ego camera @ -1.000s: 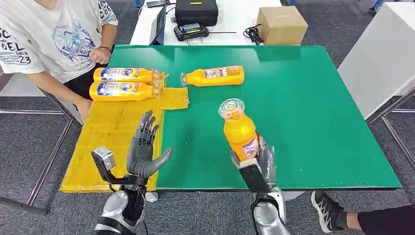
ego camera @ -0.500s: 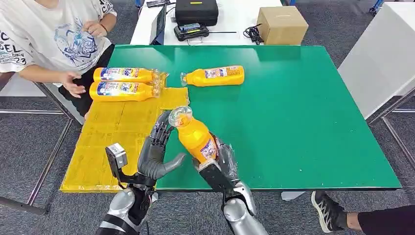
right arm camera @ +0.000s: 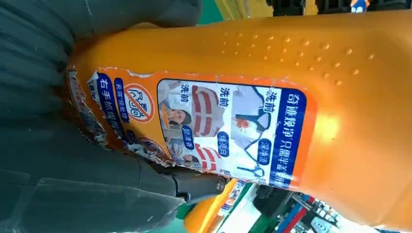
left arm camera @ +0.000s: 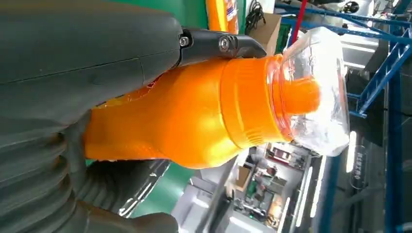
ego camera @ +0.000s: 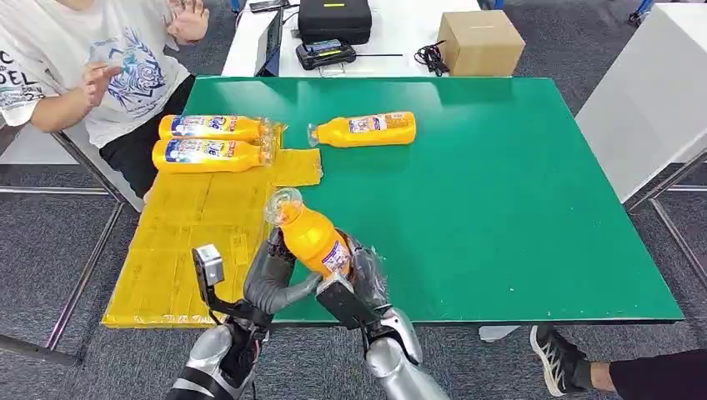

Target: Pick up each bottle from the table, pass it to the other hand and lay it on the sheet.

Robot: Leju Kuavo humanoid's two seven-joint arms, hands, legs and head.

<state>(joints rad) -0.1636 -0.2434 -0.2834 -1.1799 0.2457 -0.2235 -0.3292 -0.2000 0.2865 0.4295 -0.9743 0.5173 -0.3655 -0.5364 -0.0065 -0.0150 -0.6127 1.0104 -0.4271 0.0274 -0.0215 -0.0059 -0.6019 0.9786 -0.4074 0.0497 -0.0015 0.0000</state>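
My right hand [ego camera: 364, 281] grips an orange bottle [ego camera: 314, 239] by its lower body and holds it tilted, its clear cap toward the yellow sheet [ego camera: 179, 250]. My left hand [ego camera: 268, 273] lies against the bottle's far side, fingers stretched along it and thumb spread beneath. The left wrist view shows the bottle [left arm camera: 194, 116] against that hand [left arm camera: 87, 63]. In the right wrist view the labelled bottle [right arm camera: 291, 97] sits in my right hand [right arm camera: 73, 189]. Two bottles [ego camera: 210, 127] [ego camera: 208, 155] lie on the sheet's far end. A third bottle [ego camera: 363, 129] lies on the green table [ego camera: 517, 208].
A person [ego camera: 100, 75] sits at the table's far left corner with both hands raised. Behind the table stands a white table with a black case [ego camera: 333, 18] and a cardboard box [ego camera: 479, 42]. A white cabinet [ego camera: 650, 92] is at the right, a shoe [ego camera: 554, 354] below.
My right hand has carried the bottle leftward to my left hand, which now touches it. The person's hands have lifted away from the sheet.
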